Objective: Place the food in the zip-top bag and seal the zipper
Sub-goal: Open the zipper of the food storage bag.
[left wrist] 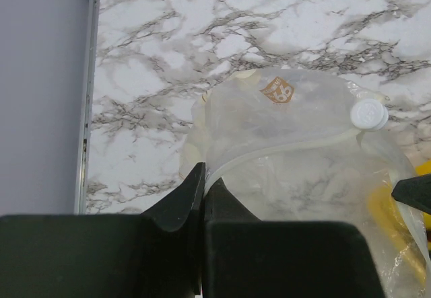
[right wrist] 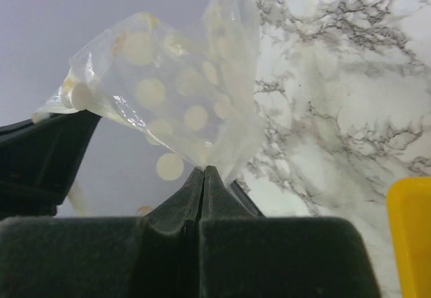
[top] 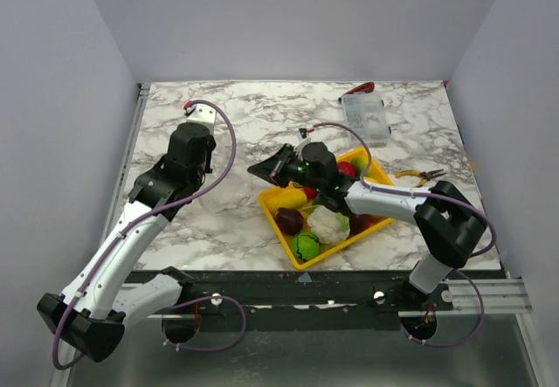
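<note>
Progress: early | right jaws clenched on zip-top bag (right wrist: 182, 103) film, raised beside the yellow tray (top: 272, 200) | left jaws clenched at its edge, seemingly pinching | food (top: 327, 223) all in tray, none bagged | my remaining work: open, load, seal.

Here's the zip-top bag (right wrist: 182, 96), thin clear plastic film, glossy and crinkled, pale matt dots on it; right gripper (right wrist: 205, 170) matt black, faintly grainy plastic; table (top: 227, 125) smooth, marble-look, soft sheen; yellow tray (top: 276, 200) glossy plastic; toy food (top: 327, 223) shiny moulded plastic
</note>
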`<state>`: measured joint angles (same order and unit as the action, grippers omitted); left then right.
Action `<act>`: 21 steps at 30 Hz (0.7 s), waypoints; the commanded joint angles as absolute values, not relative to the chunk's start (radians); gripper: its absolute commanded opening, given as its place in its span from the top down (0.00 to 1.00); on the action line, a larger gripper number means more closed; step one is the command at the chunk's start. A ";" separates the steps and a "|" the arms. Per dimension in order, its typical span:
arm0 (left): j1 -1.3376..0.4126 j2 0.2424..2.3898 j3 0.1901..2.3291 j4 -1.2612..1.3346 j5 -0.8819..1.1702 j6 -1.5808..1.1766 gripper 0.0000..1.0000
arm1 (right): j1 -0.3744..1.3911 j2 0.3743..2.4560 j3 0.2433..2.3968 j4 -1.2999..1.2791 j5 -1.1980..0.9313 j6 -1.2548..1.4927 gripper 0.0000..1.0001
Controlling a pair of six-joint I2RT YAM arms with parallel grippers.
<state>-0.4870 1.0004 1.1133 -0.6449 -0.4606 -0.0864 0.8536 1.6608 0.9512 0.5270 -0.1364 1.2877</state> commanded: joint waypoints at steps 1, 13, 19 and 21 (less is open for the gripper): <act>-0.477 1.003 1.073 -0.617 -0.564 -0.063 1.00 | 0.848 1.727 1.049 0.402 -0.107 1.164 0.99; -0.465 1.136 0.980 -0.562 -0.425 -0.117 1.00 | 0.847 1.734 1.296 -0.162 -0.165 0.660 0.63; -0.430 1.159 1.013 -0.582 -0.340 -0.154 1.00 | 0.847 1.606 1.194 -0.308 -0.175 0.447 0.50; -0.411 1.149 1.014 -0.578 -0.287 -0.163 1.00 | 0.848 1.593 1.170 -0.368 -0.157 0.370 0.45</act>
<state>-0.4454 1.1549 0.9859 -0.5926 -0.4030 -0.1242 0.8497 1.6535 1.2163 -0.1898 -0.1551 0.5903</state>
